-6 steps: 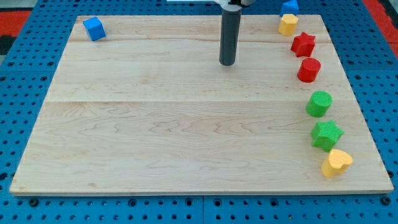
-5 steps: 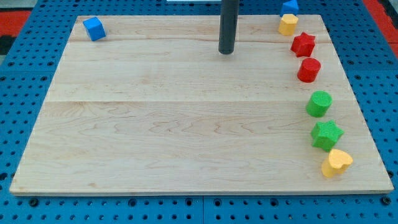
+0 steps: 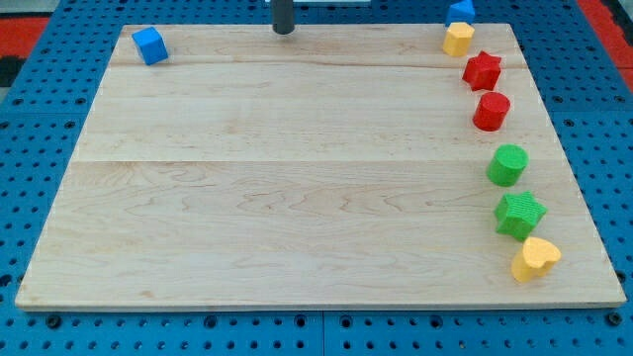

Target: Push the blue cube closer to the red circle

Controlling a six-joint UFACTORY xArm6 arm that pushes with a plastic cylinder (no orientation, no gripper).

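The blue cube (image 3: pixel 149 45) sits at the top left corner of the wooden board (image 3: pixel 297 178). The red circle (image 3: pixel 491 111) stands near the right edge, far from the cube. My tip (image 3: pixel 284 31) is at the board's top edge, to the right of the blue cube and well apart from it. Only the lowest bit of the rod shows.
Along the right edge from the top: a blue block (image 3: pixel 461 10) at the edge of view, a yellow block (image 3: pixel 457 39), a red star (image 3: pixel 483 70), a red circle, a green cylinder (image 3: pixel 507 164), a green star (image 3: pixel 519 214), a yellow heart (image 3: pixel 535 258).
My tip has moved up and to the left, from the upper middle of the board to its top edge, nearer the blue cube. No block has moved.
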